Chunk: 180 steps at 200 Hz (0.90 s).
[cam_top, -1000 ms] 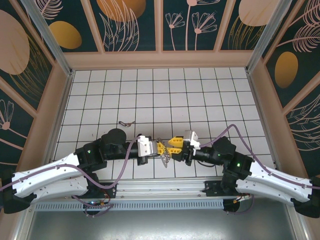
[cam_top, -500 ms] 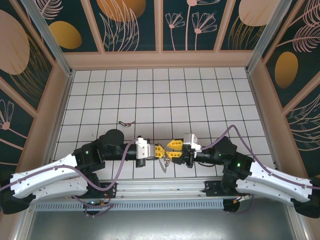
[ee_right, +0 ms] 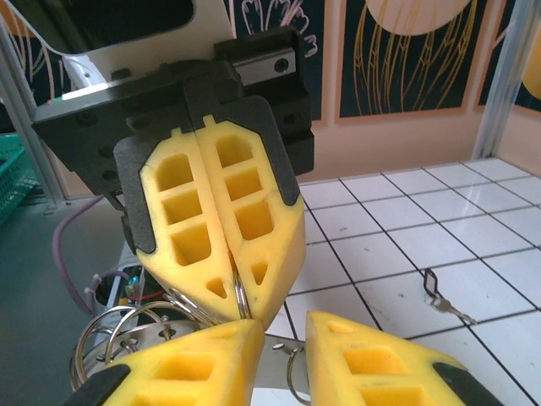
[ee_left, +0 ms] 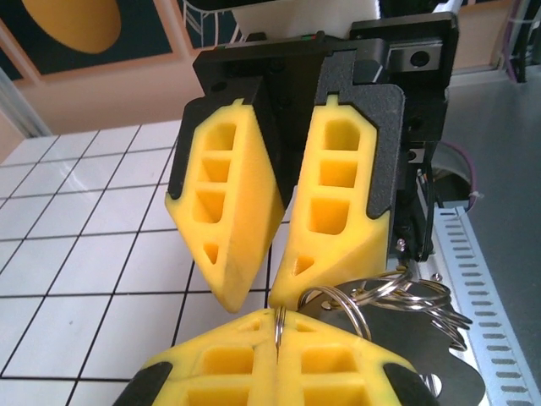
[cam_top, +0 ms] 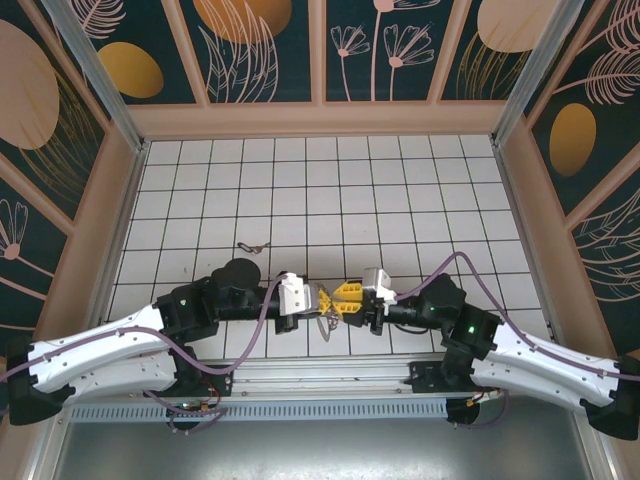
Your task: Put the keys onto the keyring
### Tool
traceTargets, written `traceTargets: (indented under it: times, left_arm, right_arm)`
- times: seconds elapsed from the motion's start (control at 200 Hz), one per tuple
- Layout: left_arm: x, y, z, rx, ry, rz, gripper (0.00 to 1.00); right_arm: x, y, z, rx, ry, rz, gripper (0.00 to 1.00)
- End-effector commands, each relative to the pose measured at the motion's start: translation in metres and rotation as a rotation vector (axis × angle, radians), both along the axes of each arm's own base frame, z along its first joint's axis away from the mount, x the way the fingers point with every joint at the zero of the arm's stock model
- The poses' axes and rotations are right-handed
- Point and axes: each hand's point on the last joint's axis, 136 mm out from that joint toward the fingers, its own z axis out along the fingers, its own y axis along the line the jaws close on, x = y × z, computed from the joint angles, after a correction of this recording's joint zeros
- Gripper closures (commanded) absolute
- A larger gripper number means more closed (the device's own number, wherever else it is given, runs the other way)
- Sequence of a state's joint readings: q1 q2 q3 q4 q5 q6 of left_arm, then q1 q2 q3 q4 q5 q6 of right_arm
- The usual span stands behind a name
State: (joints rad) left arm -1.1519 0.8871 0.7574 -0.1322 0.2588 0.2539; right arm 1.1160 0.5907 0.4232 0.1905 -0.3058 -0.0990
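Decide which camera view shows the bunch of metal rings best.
The left wrist view: the metal rings sit close and sharp at lower right, one pinched in the shut left gripper. The right wrist view shows several rings at lower left, partly cropped. The top external view gives a tiny glint below the fingertips.

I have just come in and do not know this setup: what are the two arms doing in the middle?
The left gripper is shut on a thin ring of the keyring, a bunch of silver metal rings hanging between the two arms above the white tiled table. The right gripper faces it, a little open beside the rings; whether it grips anything I cannot tell. One small grey metal key lies alone on the tiles, farther back, not yet on the ring.
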Motion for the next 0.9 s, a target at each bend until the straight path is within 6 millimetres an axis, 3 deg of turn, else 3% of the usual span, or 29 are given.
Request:
traceTargets:
  times: [0.0,0.15,0.265,0.561,0.896]
  left_arm:
    - [0.021,-0.009,0.032,-0.122,-0.064,0.094,1.0]
    - [0.041,-0.004,0.03,-0.103,-0.103,0.202,1.0]
    - [0.049,-0.004,0.022,-0.072,-0.114,0.243,1.0]
    - [0.051,-0.001,0.013,-0.068,-0.129,0.256,1.0]
    - [0.05,-0.001,0.014,-0.072,-0.127,0.252,1.0]
  right_arm:
    - [-0.012,0.001,0.008,0.059,-0.023,0.056,0.75]
    - [0.008,-0.014,0.019,0.15,-0.011,-0.094,0.56]
    - [0.029,-0.025,0.022,0.143,0.003,-0.232,0.49]
    - [0.017,-0.022,0.03,0.164,0.028,-0.158,0.37]
    - [0.019,-0.01,0.014,0.155,0.084,-0.148,0.37]
